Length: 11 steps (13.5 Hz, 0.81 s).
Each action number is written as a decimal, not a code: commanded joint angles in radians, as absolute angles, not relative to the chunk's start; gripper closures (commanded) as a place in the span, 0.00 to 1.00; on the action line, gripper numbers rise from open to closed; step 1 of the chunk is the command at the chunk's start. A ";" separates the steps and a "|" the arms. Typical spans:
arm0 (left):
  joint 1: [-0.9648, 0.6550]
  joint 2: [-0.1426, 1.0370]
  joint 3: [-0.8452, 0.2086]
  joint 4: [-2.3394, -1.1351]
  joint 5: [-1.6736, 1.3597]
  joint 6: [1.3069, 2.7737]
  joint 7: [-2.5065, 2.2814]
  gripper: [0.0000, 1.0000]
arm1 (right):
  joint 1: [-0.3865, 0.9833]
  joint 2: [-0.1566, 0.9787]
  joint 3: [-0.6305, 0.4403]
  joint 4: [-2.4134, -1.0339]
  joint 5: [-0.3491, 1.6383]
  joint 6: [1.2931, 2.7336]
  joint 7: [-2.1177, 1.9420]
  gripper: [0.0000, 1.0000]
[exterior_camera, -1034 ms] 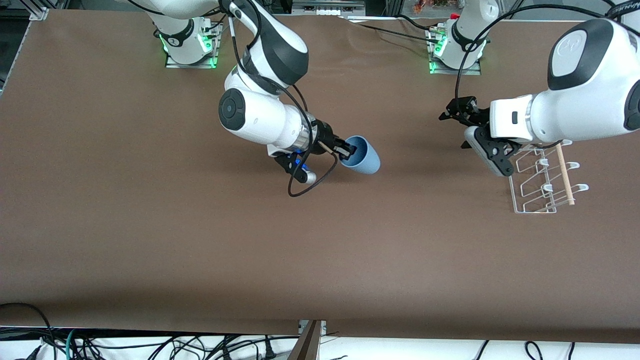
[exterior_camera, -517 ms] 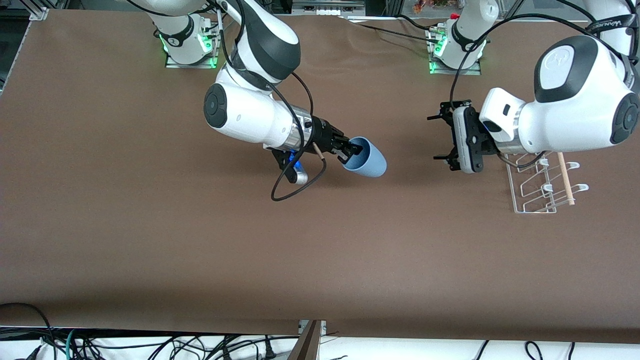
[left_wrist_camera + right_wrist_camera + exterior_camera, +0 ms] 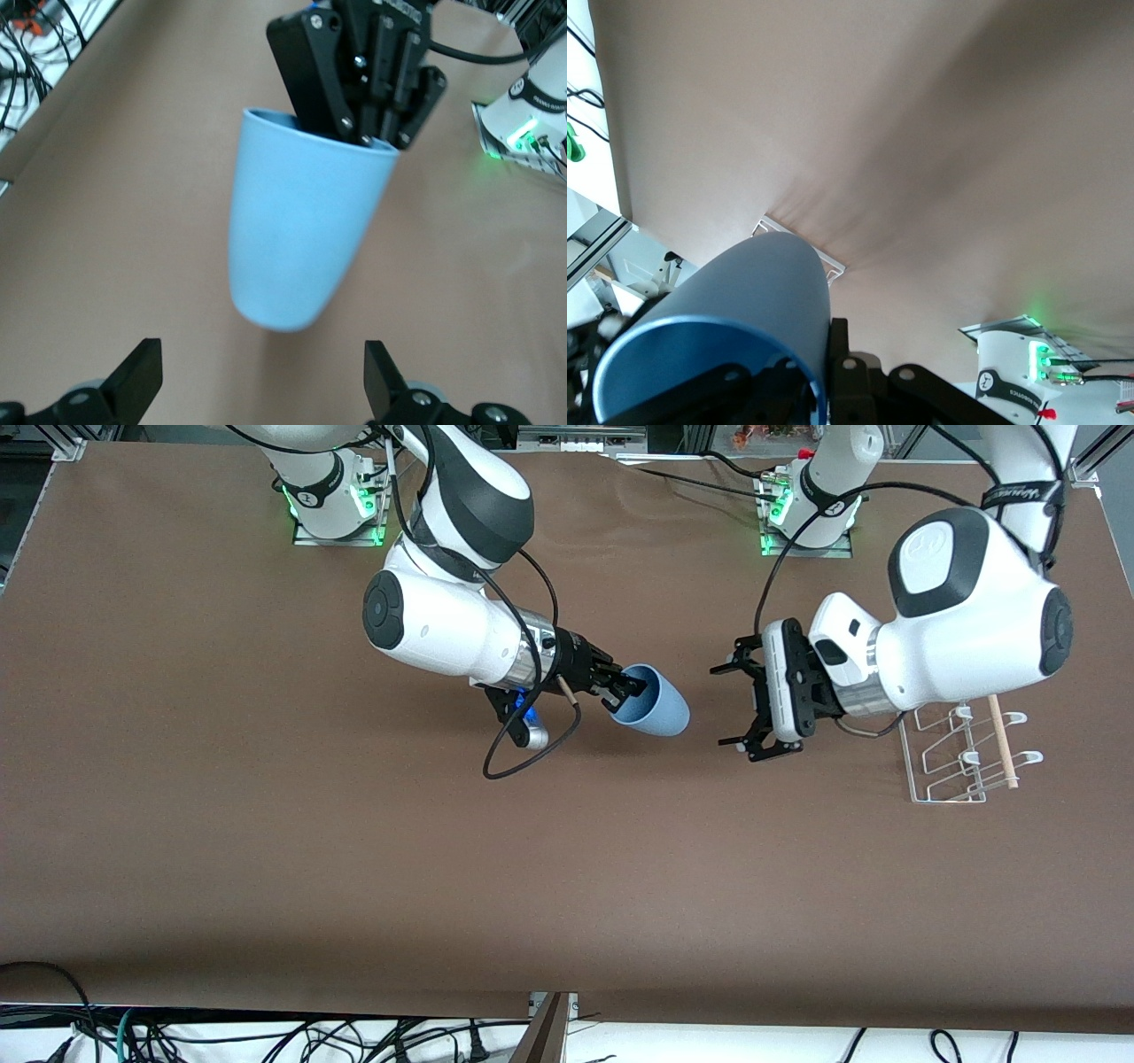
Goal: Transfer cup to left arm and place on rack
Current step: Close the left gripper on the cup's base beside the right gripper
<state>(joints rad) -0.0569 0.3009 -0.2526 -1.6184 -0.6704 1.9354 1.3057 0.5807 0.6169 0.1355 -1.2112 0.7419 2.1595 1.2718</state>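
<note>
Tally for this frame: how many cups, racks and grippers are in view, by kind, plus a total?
Cups: 1, the cup, held at its rim by the right gripper.
Racks: 1, the rack, toward the left arm's end.
Grippers: 2, including the open left gripper facing the cup.
Total: 4

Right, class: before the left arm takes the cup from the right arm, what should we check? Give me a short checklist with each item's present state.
1. Right gripper shut on the rim of the cup: ok.
2. Cup's closed end points toward the left gripper: ok.
3. Left gripper's fingers open wider than the cup: ok.
4. Left gripper's fingers around the cup: not ok, a gap remains.
5. Rack free of cups: ok.
6. Grip firm enough for the pull: cannot tell.
</note>
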 commanded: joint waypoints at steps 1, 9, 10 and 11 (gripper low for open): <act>-0.051 0.316 -0.296 -1.647 -0.757 2.015 1.370 0.00 | 0.583 0.635 0.147 -1.167 0.765 2.161 1.299 1.00; -0.051 0.316 -0.357 -1.669 -0.765 2.066 1.370 0.89 | 0.588 0.652 0.163 -1.149 0.767 2.169 1.299 1.00; -0.051 0.316 -0.359 -1.669 -0.762 2.065 1.370 1.00 | 0.588 0.652 0.161 -1.149 0.765 2.169 1.296 1.00; -0.051 0.316 -0.357 -1.667 -0.759 2.065 1.370 1.00 | 0.588 0.652 0.160 -1.149 0.761 2.168 1.293 1.00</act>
<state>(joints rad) -0.0548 0.3251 -0.3487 -1.6566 -0.7403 2.0436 1.3498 0.5832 0.6244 0.1440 -1.2000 0.7484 2.1714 1.2864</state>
